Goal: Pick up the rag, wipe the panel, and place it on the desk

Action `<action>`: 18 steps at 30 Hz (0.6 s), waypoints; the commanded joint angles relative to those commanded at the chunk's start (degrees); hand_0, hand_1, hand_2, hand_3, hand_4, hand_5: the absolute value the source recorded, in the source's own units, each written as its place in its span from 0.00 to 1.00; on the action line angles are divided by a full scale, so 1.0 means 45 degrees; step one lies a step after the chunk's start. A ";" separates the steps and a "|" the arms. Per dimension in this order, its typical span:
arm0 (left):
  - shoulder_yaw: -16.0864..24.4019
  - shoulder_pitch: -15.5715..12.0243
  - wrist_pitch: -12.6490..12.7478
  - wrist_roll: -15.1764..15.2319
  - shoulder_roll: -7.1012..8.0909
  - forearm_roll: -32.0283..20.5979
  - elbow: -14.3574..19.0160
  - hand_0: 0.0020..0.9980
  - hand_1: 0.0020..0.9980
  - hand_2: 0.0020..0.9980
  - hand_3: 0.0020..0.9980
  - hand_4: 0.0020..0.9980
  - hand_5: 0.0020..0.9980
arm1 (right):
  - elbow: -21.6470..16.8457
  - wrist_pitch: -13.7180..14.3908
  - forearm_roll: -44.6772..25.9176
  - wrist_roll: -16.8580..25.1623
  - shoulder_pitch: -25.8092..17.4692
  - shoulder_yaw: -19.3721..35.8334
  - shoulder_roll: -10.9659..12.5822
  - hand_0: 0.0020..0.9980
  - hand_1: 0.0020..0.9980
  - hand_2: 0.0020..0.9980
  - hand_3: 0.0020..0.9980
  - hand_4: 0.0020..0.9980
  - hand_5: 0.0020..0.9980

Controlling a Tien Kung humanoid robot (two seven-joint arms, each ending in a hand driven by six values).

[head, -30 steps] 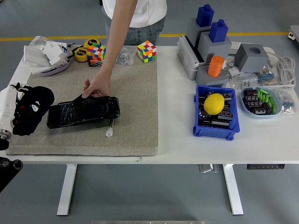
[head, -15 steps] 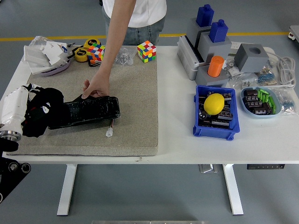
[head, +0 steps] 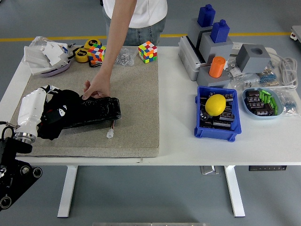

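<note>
Pressing rag (head: 60, 113) onto panel (head: 96, 111): left robot hand (head: 47, 107).

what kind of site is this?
Probably a robotics lab or workshop floor: a height-adjustable white table, a blue parts bin of components, and a yellow line marked across the grey floor.

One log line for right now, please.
phase: wiping | left hand: rag on panel left end | person's hand: steadying panel
</note>
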State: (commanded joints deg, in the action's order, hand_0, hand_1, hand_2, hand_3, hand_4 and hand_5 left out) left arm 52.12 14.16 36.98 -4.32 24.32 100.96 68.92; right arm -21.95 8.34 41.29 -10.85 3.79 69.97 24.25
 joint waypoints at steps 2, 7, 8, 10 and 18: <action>-0.0228 0.0080 0.0000 -0.0019 0.0006 -0.0045 0.0062 0.17 0.10 0.48 0.56 0.51 0.00 | 0.0004 -0.0012 0.0003 -0.0016 0.0009 -0.0022 0.0010 0.75 0.65 0.69 0.59 0.96 0.58; -0.0637 0.0330 0.0000 -0.0046 0.0027 -0.0094 0.0185 0.17 0.10 0.48 0.56 0.51 0.00 | 0.0005 -0.0019 -0.0019 -0.0044 0.0036 -0.0069 0.0062 0.75 0.65 0.69 0.59 0.96 0.58; -0.0695 0.0370 0.0000 -0.0058 0.0037 -0.0101 0.0206 0.17 0.10 0.48 0.56 0.51 0.00 | 0.0006 -0.0023 -0.0004 -0.0054 0.0040 -0.0076 0.0069 0.75 0.65 0.69 0.59 0.96 0.58; -0.0862 0.0476 0.0000 -0.0056 0.0069 -0.0147 0.0208 0.17 0.10 0.48 0.55 0.51 0.00 | 0.0003 -0.0026 -0.0014 -0.0055 0.0045 -0.0077 0.0080 0.75 0.65 0.69 0.59 0.97 0.58; -0.1576 0.0849 0.0000 -0.0115 0.0100 -0.0175 0.0347 0.17 0.10 0.48 0.55 0.51 0.00 | 0.0012 -0.0070 0.0009 -0.0082 0.0084 -0.0075 0.0102 0.75 0.65 0.69 0.59 0.97 0.58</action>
State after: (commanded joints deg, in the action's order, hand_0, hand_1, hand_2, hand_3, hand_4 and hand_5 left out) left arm 45.02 17.98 36.98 -4.84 24.77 100.17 70.48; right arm -21.90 8.03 41.33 -11.22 4.16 69.63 24.71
